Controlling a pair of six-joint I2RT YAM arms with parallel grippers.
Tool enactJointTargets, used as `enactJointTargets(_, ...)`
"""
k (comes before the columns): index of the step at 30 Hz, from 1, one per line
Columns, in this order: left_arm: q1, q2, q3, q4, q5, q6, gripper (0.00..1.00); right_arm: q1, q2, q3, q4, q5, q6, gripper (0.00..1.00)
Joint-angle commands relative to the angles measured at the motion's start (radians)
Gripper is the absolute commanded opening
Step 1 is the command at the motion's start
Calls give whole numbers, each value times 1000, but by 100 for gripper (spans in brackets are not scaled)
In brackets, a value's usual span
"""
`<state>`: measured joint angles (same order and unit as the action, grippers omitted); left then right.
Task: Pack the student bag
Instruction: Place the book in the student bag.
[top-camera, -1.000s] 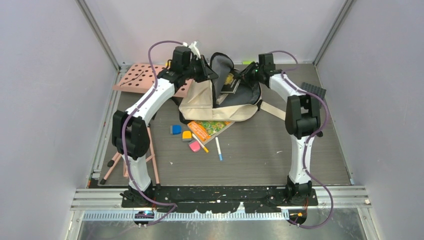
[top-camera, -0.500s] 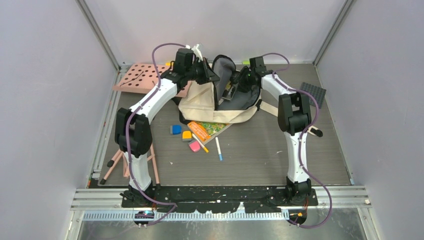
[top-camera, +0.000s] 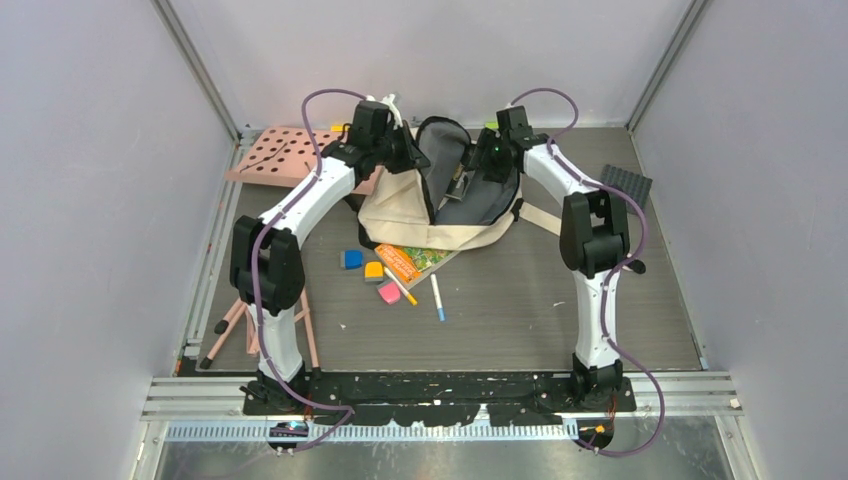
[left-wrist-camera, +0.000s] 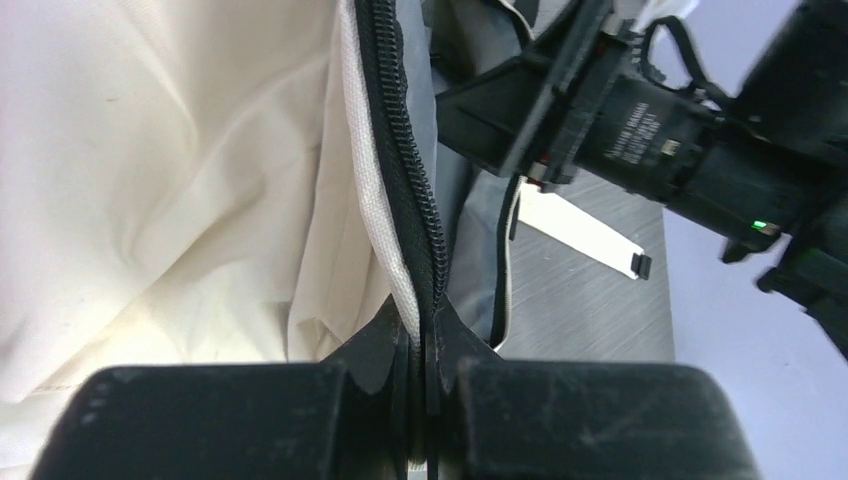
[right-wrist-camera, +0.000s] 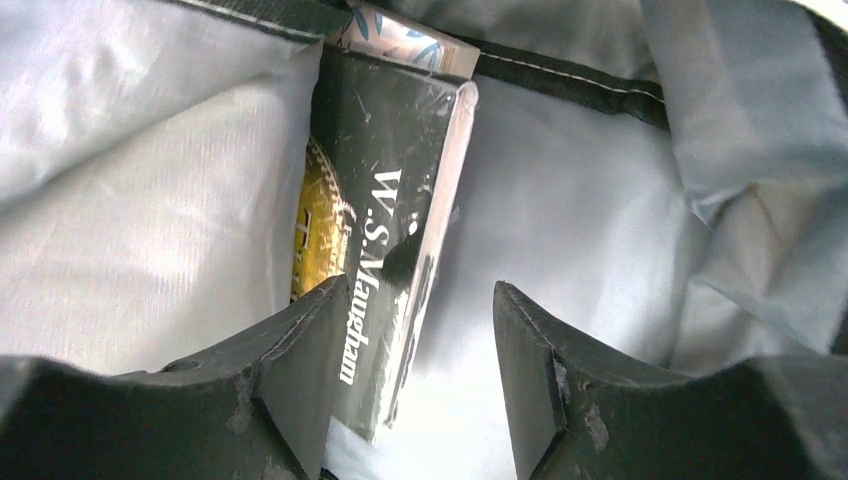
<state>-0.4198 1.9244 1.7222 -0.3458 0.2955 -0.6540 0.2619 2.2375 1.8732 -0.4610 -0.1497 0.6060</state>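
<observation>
Cream student bag (top-camera: 400, 215) sits at 12 o'clock on the surface (top-camera: 520, 300), mouth open. Left end effector (left-wrist-camera: 425, 350) pinches its zip edge (left-wrist-camera: 405, 180) tight. Right end effector (right-wrist-camera: 415, 300) is inside w/ jaws apart, holding nothing; black book (right-wrist-camera: 385, 150) lies in. Next, I think: grab black book.

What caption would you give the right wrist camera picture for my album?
Open right gripper over a black Maugham book inside the grey-lined student bag.

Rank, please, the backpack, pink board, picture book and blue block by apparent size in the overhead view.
1. backpack
2. pink board, partly hidden
3. picture book, partly covered by the backpack
4. blue block
</observation>
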Motion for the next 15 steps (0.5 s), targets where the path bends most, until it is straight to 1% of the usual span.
enactJointTargets(1,1,-31,36,-25,-50,45,6,4,-143,-26,-40,54,-108,61)
enactJointTargets(3,1,-44,38,-43,-64,68,16,5,-186,-48,-49,92,-135,61)
enactJointTargets(9,21,-108,13,-77,-95,120,52,27,-349,-127,-78,180,-203,61)
enactJointTargets(11,30,-135,-5,-91,-106,131,63,52,-408,-171,-93,193,-219,61)
enactJointTargets(15,41,-218,-71,-105,-135,167,78,144,-522,-281,-115,205,-268,61)
